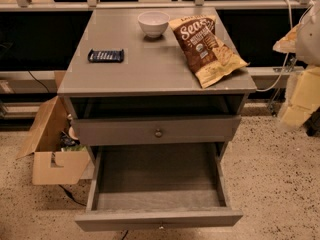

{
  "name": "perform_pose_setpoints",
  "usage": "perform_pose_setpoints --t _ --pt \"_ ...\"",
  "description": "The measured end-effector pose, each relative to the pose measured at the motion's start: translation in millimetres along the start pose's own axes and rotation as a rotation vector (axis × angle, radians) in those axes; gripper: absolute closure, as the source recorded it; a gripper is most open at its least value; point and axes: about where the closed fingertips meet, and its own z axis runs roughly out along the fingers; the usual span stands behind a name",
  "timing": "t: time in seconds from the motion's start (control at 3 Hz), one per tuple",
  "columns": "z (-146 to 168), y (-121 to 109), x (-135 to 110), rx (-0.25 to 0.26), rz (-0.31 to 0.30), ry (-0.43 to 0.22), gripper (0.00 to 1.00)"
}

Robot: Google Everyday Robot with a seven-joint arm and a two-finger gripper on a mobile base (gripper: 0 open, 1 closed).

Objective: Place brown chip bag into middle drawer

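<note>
Brown chip bag [206, 49] lies flat on the counter [150, 69], along its right side, with one tan end reaching the counter's right edge. A white bowl [153, 23] sits at the back middle of the counter, just beside the bag, and a small dark blue wrapped bar [106, 55] lies toward the counter's left side. Below the counter, the middle drawer [157, 219] stands pulled well out, while the drawer front [158, 130] between it and the counter is shut. The end effector [300, 94] hangs off the counter's right side, apart from the bag; it is spread open. As I judge it, the drawer is ready, but the bag is not yet grasped, so picking it up, carrying it down and releasing it in the drawer all remain.
</note>
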Motion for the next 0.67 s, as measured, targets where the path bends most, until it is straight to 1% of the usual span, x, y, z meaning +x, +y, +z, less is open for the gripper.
perform_pose_setpoints --t 0.33,0.67 --pt "0 0 0 0.000 0.000 0.000 0.00" --pt "9 -29 -3 0.030 0.054 -0.073 0.00"
